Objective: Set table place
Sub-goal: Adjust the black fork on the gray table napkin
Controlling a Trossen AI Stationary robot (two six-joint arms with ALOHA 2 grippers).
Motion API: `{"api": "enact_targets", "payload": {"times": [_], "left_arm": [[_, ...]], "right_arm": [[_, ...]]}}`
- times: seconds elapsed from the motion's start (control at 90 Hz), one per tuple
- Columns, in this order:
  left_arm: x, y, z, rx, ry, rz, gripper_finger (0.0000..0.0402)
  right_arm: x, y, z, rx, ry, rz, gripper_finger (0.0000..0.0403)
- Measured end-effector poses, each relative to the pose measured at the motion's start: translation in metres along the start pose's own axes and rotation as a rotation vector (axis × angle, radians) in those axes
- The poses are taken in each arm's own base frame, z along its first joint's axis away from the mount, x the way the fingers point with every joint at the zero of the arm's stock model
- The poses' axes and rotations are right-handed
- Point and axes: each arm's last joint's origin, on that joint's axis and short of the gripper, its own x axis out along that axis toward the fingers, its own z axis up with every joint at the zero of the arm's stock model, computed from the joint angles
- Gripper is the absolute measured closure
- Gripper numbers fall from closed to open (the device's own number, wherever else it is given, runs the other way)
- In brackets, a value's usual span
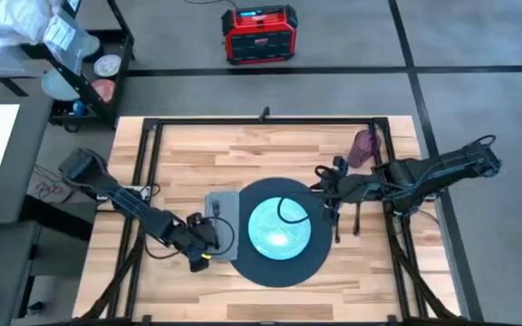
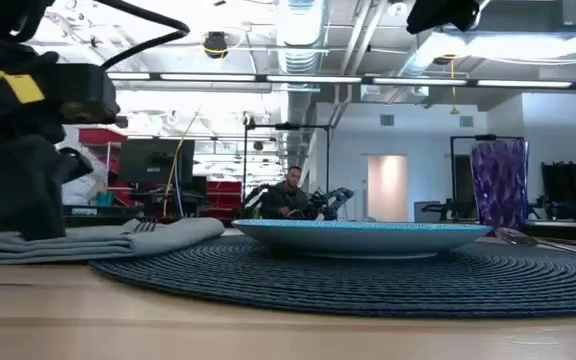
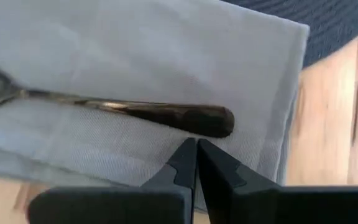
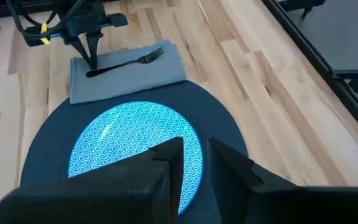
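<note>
- Your left gripper [image 3: 196, 152] sits low over the grey napkin [image 3: 135, 68], fingers pressed together, nothing between them. The tips are just beside the fork's [image 3: 166, 115] handle end; whether they touch it, you cannot tell.
- In the right wrist view the same gripper [image 4: 94, 62] points down at the handle end of the fork [image 4: 126, 62], which lies across the napkin [image 4: 126, 74] with its tines away from the gripper.
- The napkin [image 1: 222, 210] lies flat on the table [image 1: 243, 145], touching the mat's [image 1: 279, 263] edge on the side toward your left arm. It is a folded grey square of cloth.
- The teal plate [image 1: 279, 228] sits near the middle of the dark round mat; it carries a fine wave pattern.
- Your right gripper [image 1: 326, 195] hovers at the mat's far edge, its fingers a little apart and empty.
- The purple cup [image 1: 364, 148] stands upright on the table, near your right arm and apart from the mat.
- Cutlery lies just beside the mat under your right arm; too small to sort.
</note>
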Motion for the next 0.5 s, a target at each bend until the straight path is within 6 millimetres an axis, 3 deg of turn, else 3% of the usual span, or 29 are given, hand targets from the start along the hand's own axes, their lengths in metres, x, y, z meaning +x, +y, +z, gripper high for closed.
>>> {"api": "enact_targets", "payload": {"times": [0.122, 0.344, 0.5], "left_arm": [[-0.005, -0.001, 0.005, 0.002, -0.060, -0.009, 0.0401], [0.003, 0.004, 0.006, 0.019, -0.048, 0.033, 0.0401], [0.004, 0.018, 0.004, 0.020, -0.033, 0.205, 0.0401]], "right_arm": [[0.000, 0.000, 0.000, 0.000, 0.001, 0.000, 0.0343], [0.000, 0.000, 0.000, 0.000, -0.001, 0.000, 0.0343], [0.000, 0.000, 0.000, 0.001, -0.003, 0.001, 0.0343]]}}
